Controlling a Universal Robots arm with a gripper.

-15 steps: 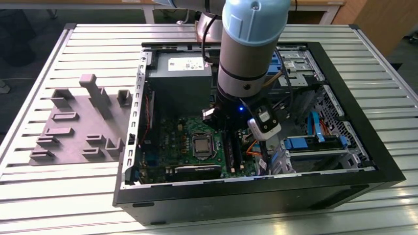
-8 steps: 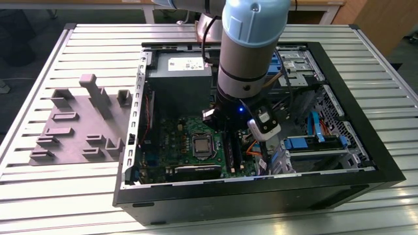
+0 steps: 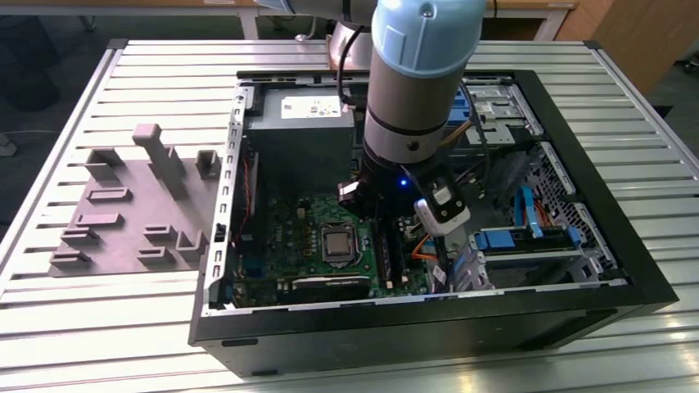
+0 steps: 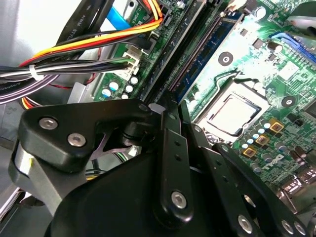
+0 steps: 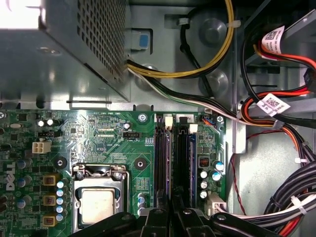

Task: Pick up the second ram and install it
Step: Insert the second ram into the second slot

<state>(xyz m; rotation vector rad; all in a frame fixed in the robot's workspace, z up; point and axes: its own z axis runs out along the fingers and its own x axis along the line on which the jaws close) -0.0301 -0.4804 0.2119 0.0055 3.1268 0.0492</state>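
Tool (image 5: 170,219) fingers pressed together, bearing down over the memory slots (image 5: 173,163) at the CPU socket's (image 5: 98,197) 3 o'clock, apparently seating the second ram (image 4: 197,64).

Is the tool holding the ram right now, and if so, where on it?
Cannot be told. The tool sits low over the slots on the motherboard, but whether it grips the ram at its tip is not clear.

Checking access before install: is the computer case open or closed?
Open: the computer case has no panel on top, so the motherboard shows, with the gripper down inside it.
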